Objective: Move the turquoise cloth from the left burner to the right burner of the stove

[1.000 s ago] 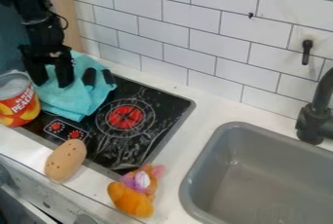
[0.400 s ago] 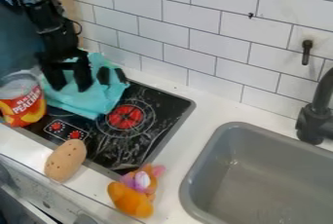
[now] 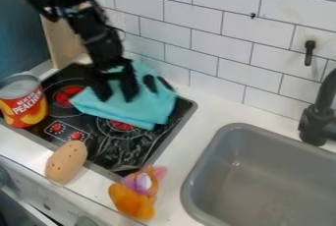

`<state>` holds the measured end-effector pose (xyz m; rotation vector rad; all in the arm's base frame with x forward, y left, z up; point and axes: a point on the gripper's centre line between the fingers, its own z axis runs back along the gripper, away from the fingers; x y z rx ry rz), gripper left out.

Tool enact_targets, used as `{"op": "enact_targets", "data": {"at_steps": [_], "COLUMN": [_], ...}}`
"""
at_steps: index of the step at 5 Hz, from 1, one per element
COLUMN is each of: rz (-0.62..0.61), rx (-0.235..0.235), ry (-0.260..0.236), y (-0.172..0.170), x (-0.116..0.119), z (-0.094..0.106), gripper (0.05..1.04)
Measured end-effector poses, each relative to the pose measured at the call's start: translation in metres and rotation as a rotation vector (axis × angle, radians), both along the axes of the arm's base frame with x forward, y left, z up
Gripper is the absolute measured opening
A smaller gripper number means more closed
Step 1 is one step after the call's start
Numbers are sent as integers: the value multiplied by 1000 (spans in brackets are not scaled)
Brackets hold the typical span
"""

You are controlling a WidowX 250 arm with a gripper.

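- We see the gripper point(image 3: 116, 96) open, fingers apart, at the teal cloth point(image 3: 138, 111)
- We have the cloth spread over the black stove top point(image 3: 108, 146) — peach can point(image 3: 25, 104) beside it
- We note potato point(image 3: 66, 162) and orange plush toy point(image 3: 134, 198) near the front edge

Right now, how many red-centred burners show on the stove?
2: one burner between the can and the cloth, the other burner partly under the cloth's near edge. The cloth may hide more.
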<state>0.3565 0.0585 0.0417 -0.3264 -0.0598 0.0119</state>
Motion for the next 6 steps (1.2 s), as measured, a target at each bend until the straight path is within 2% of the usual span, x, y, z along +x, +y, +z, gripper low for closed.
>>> {"op": "enact_targets", "data": {"at_steps": [2, 3, 4, 5, 6], "rz": [-84, -53, -117, -49, -59], "rx": [46, 82, 116, 184, 259], "ry": [47, 13, -16, -100, -97], "y": [-45, -44, -34, -14, 3], "x": [-30, -29, -30, -31, -47], "z": [-4, -4, 15, 53, 79], "gripper": [1000, 1000, 1000, 1000, 1000]}}
